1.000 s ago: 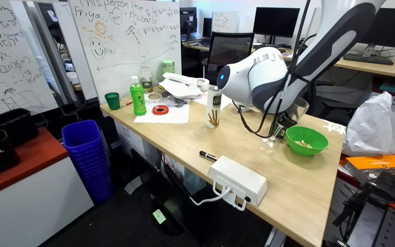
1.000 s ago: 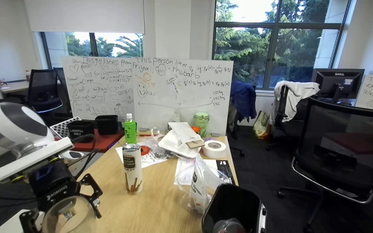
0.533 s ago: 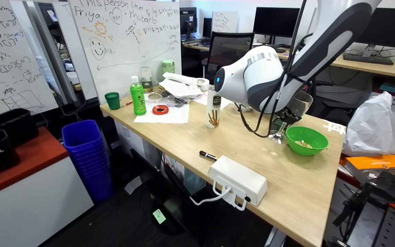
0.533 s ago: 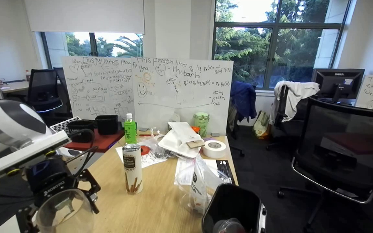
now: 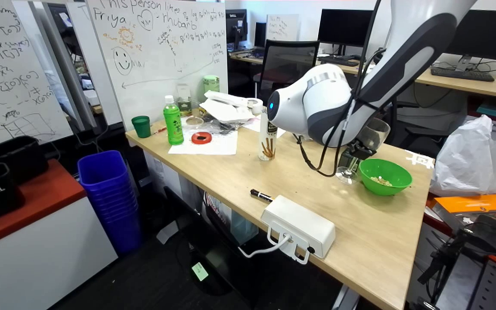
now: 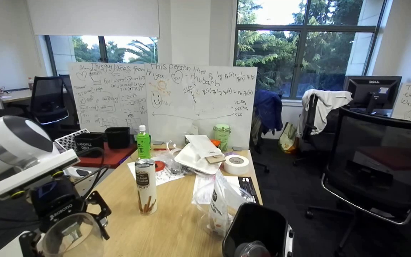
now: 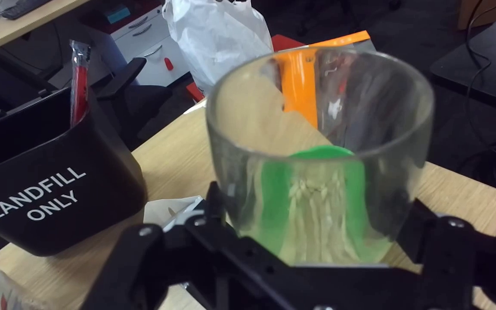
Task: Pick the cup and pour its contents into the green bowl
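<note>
Bin point(image 7: 58, 172): LANDFILL ONLY; claw point(image 6: 68, 238): ROBOTIQ; monitor point(image 6: 369, 93): DELL

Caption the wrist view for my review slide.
The gripper holds a clear glass, the green bowl showing through it; a black LANDFILL ONLY bin stands at picture left.

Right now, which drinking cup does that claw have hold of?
The clear stemmed glass, which is tilted in the claw. It is see-through and has a stem, unlike the opaque green cup, which stands upright beside the green bottle.
</note>
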